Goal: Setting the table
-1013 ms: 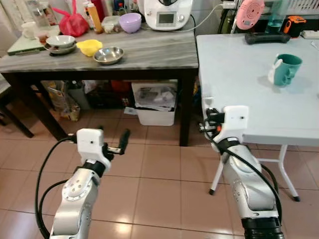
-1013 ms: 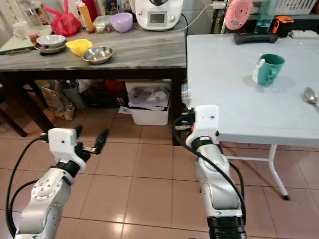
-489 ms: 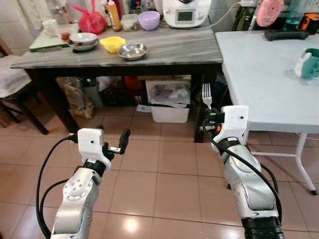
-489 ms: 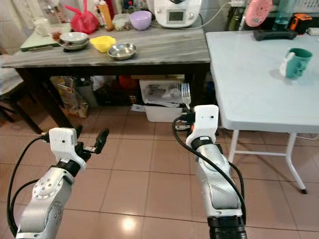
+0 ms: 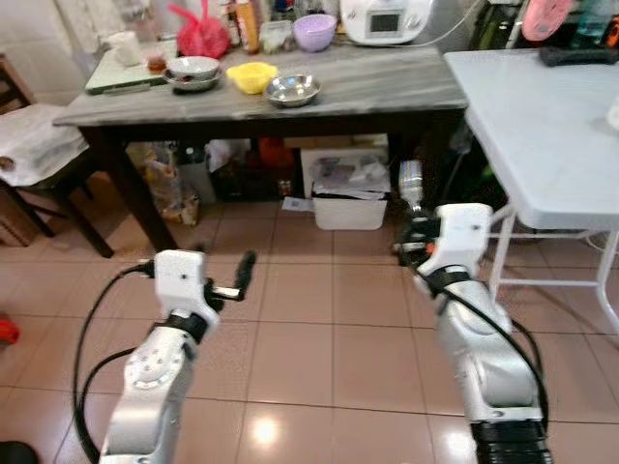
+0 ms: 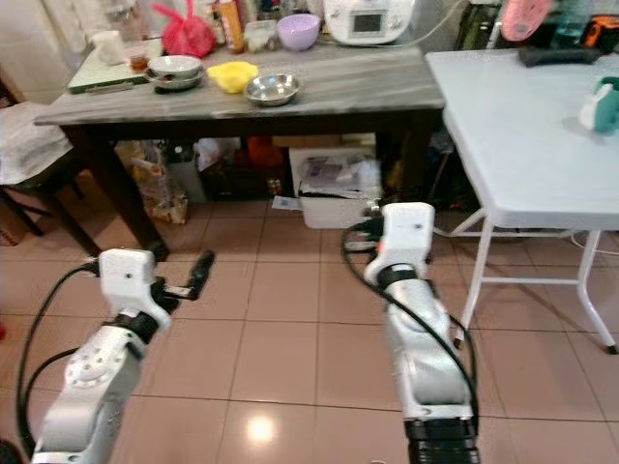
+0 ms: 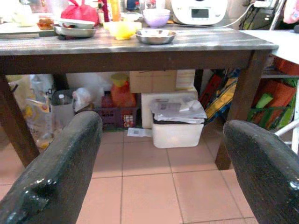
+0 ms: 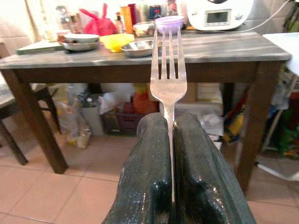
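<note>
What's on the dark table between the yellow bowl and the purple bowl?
In the right eye view, a shiny steel bowl sits on the dark marbled table, roughly between the yellow bowl and purple bowl.

Bowls (image 5: pixel 293 90) on the dark table (image 5: pixel 387 92); folding table (image 5: pixel 542 126) to its right.

A dark-legged desk (image 5: pixel 387 92) with a grey streaked top stands on a pinkish tiled floor (image 5: pixel 319 338). Under it sit a white bin (image 7: pixel 176 133) stuffed with paper, a cardboard box (image 7: pixel 161 80) and plastic bags (image 7: pixel 42 116). At the back of the top stands a white kitchen machine (image 6: pixel 369 19), with a red bag (image 6: pixel 186 37) farther along.
</note>
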### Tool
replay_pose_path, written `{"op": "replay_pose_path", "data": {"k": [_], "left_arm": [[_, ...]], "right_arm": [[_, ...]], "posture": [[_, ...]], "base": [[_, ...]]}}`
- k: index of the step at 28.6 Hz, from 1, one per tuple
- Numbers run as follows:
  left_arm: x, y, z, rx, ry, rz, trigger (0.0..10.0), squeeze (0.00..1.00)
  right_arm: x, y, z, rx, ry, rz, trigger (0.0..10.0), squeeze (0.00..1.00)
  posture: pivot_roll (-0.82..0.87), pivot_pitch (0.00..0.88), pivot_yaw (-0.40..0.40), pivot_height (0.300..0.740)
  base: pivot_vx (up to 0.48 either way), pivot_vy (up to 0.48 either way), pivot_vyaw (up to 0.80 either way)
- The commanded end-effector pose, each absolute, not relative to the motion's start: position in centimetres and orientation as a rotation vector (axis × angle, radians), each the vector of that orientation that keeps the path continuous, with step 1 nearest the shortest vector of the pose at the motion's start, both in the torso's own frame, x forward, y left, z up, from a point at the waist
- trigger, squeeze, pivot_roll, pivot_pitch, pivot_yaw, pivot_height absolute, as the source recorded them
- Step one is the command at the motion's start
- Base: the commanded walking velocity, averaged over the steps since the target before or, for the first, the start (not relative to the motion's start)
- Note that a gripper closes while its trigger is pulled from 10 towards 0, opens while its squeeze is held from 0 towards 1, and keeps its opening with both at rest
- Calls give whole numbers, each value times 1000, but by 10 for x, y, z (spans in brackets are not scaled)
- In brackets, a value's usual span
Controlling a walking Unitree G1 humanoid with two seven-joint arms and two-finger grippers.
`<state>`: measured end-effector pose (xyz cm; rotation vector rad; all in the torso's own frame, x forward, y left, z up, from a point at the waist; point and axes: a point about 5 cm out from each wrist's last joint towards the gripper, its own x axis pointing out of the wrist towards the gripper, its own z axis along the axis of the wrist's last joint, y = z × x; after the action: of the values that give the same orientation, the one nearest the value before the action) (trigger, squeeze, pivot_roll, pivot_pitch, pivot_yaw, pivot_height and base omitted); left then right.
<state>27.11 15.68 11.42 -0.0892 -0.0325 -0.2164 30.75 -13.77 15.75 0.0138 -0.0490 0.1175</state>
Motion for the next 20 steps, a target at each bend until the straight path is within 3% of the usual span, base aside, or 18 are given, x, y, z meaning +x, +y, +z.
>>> {"op": "replay_pose_path", "data": {"k": [1, 5, 20], "left_arm": [[271, 153, 115, -91, -35, -237, 10000, 0], [270, 152, 117, -108, -46, -261, 10000, 0], [269, 149, 116, -121, -49, -284, 10000, 0]], "right_arm": [[307, -143, 160, 11, -62, 101, 10000, 0], [307, -143, 160, 10, -63, 100, 10000, 0], [309, -143, 159, 4, -62, 106, 10000, 0]], "posture": [[-136, 55, 94, 740], [-136, 55, 93, 740], [-134, 47, 87, 740]], "base": [[0, 0, 0], [0, 0, 0], [309, 0, 0]]}}
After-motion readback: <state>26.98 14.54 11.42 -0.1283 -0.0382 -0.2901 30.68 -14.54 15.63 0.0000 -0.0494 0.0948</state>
